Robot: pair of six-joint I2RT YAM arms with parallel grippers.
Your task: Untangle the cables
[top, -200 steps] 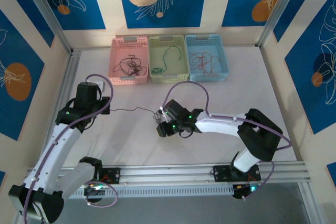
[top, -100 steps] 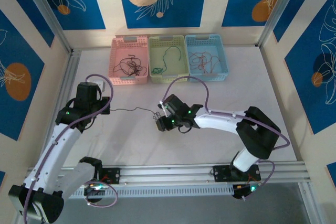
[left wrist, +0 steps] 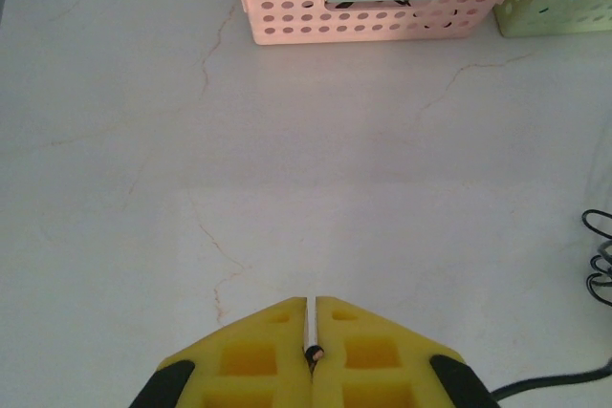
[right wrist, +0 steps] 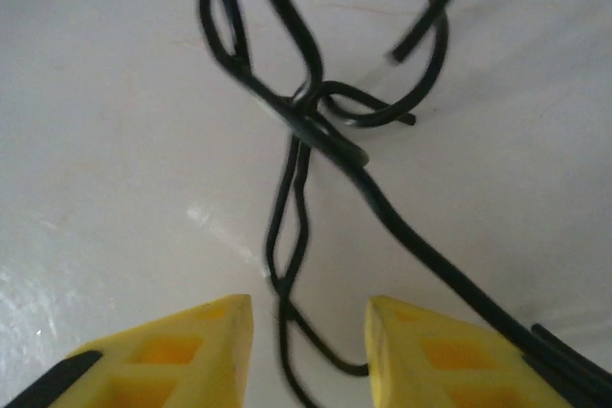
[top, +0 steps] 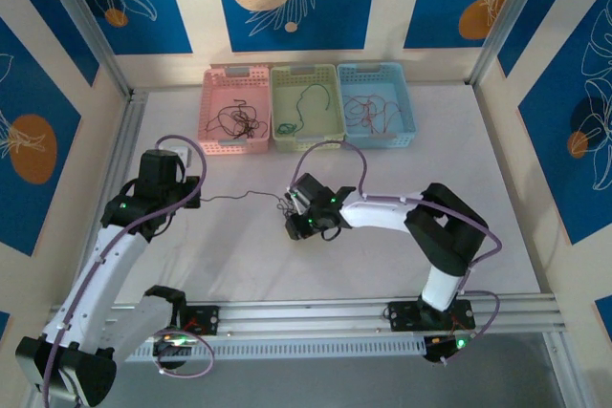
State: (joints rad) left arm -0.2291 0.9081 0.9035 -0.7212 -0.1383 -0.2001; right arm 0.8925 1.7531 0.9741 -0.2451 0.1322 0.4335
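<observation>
**A:** Where is the black cable (top: 239,200)?

**B:** Mid-surface. 1 end is clamped in the left gripper (left wrist: 313,305), whose fingers are pressed together on it. The strand runs toward 3 o'clock to a small knot (right wrist: 320,117).

**A:** And the right gripper (right wrist: 308,308)?

**B:** Its fingers are apart, straddling loose strands at 6 o'clock of the knot, with nothing pinched.

**A:** How will the cable handle?

**B:** I judge it very light, thin, springy and quick to slip. Take 1 strand close beside the knot, not a whole loop.

**A:** Surroundings?

**B:** The surface (left wrist: 287,188) is pale, smooth and veined. A pink basket (top: 234,72), green basket (top: 306,70) and blue basket (top: 375,69) sit in a row at 12 o'clock, each holding wires. Cream walls with blue panels (top: 325,7) enclose it.
</observation>
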